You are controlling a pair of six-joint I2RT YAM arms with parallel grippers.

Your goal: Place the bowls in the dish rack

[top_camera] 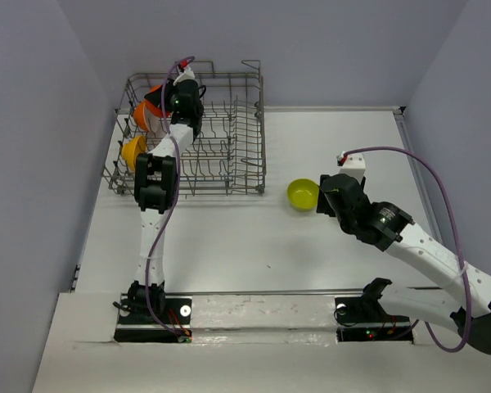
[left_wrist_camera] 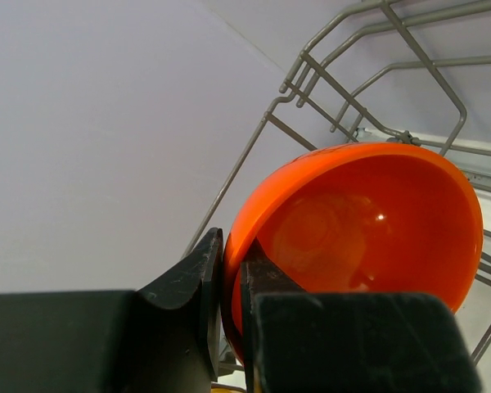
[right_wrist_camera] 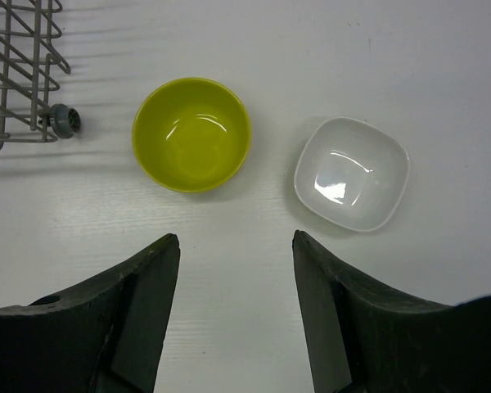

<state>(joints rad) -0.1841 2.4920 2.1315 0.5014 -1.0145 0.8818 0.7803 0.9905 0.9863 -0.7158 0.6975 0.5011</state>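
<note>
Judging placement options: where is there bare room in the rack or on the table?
Free: right half of the dish rack; the table between rack and arm bases. Crowded: the rack's left end, where the left fingers grip the red-orange bowl near the yellow-orange bowl.

Open table (right_wrist_camera: 229,41) around lime green bowl (right_wrist_camera: 191,135); white bowl (right_wrist_camera: 352,173) just beside, dish rack (right_wrist_camera: 64,120) corner near
</note>
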